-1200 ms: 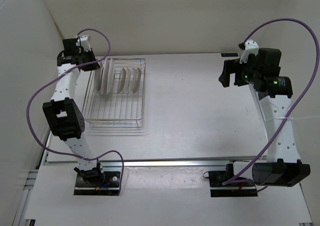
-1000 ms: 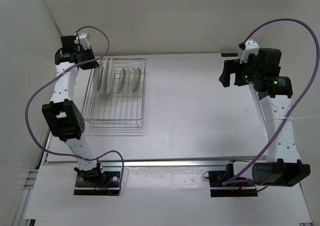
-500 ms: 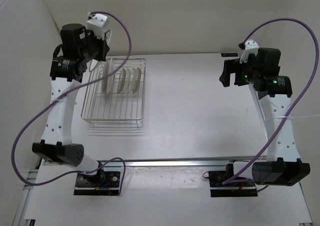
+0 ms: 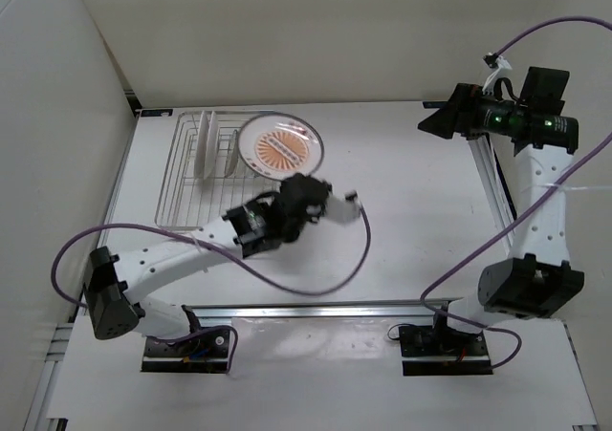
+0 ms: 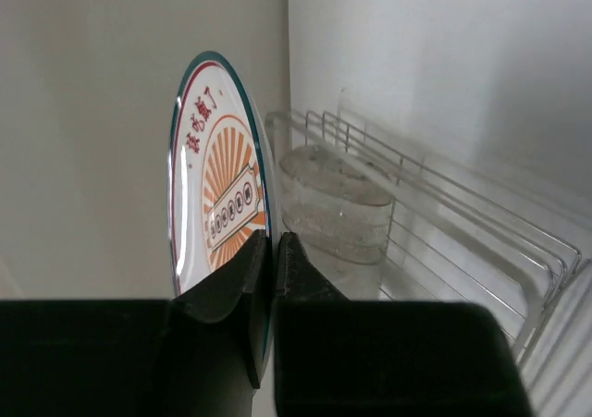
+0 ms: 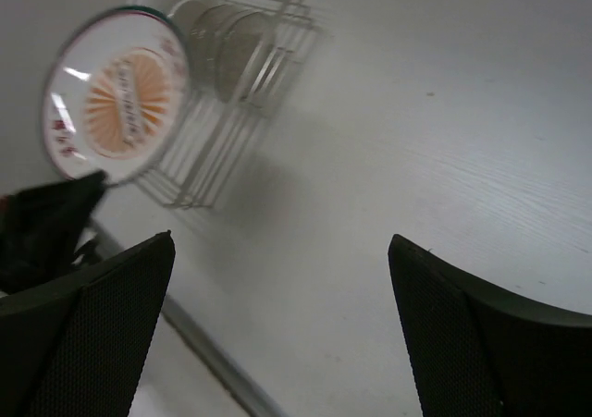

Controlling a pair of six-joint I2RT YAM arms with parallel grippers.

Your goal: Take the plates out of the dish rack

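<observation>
Green-rimmed plate (image 4: 280, 144) now lifted from rack (image 4: 191, 208), left tool (image 5: 271, 246) clamping it, right tool (image 6: 279, 241) agape.

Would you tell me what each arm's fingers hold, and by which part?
Left fingers pinch the orange-patterned plate by its rim; right fingers are open, holding nothing.

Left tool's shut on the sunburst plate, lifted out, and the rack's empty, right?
Not empty: the dish rack holds more plates, as the top view shows. The left tool is shut on the sunburst plate, lifted out.
</observation>
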